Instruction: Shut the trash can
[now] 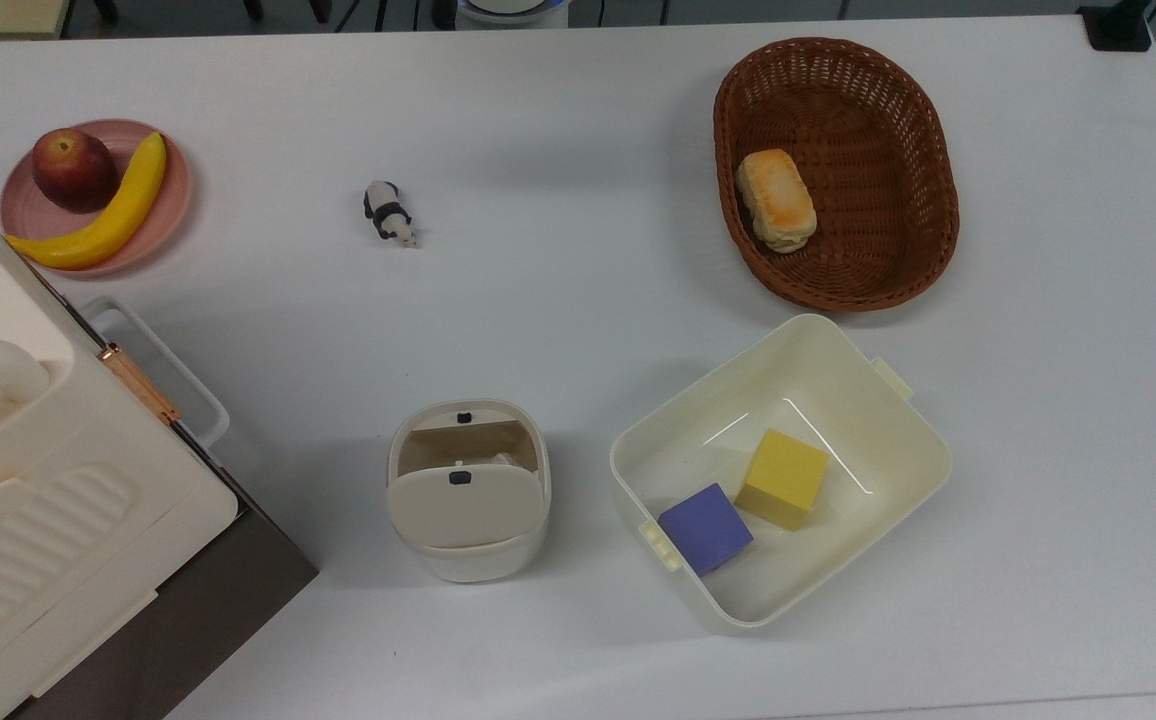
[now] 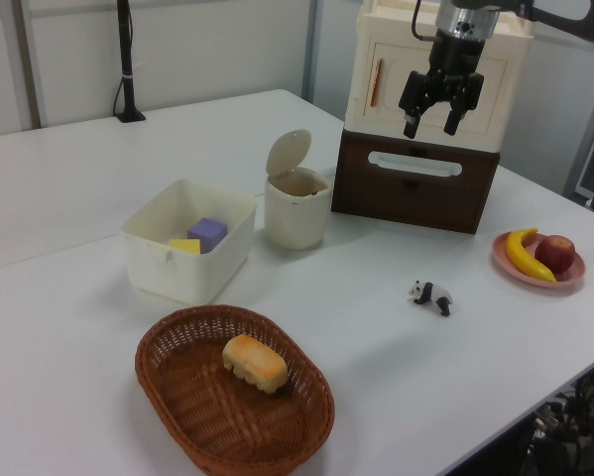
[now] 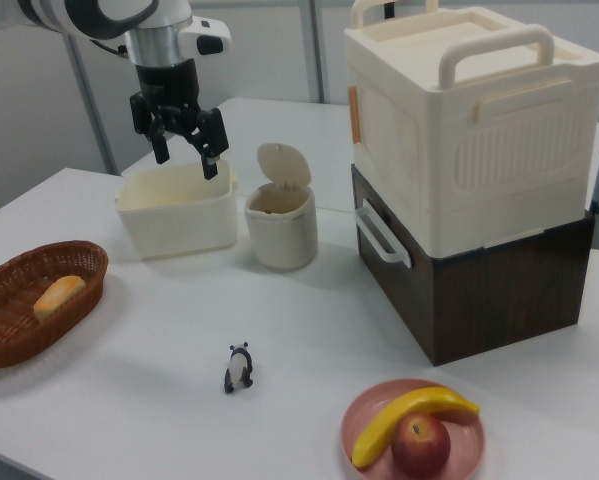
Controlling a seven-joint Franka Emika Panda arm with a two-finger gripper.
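One hinged lid [image 2: 288, 152] stands upright over the trash can [image 2: 297, 210], so the can is fully open; it sits on the white table [image 1: 578, 110], just beside the lidless tub [image 1: 838, 395] holding a purple block [image 1: 705, 527] and a yellow block [image 1: 784, 477], and near the big cream appliance [image 3: 469, 120] on its dark base. The gripper [image 2: 434, 124] hangs high above the table, its two fingers spread apart and holding nothing; in the right view it hovers above the tub's side of the can, well clear of the lid. The likely trouble is in the approach; the can looks light and is not held down, so a push against the lid's face from the side, rather than over and down, could tip it or slide it toward the appliance. Coming down on the hinge side would press the lid further open; a finger could also catch the rim. The tub stands close enough to be nudged on a low pass.
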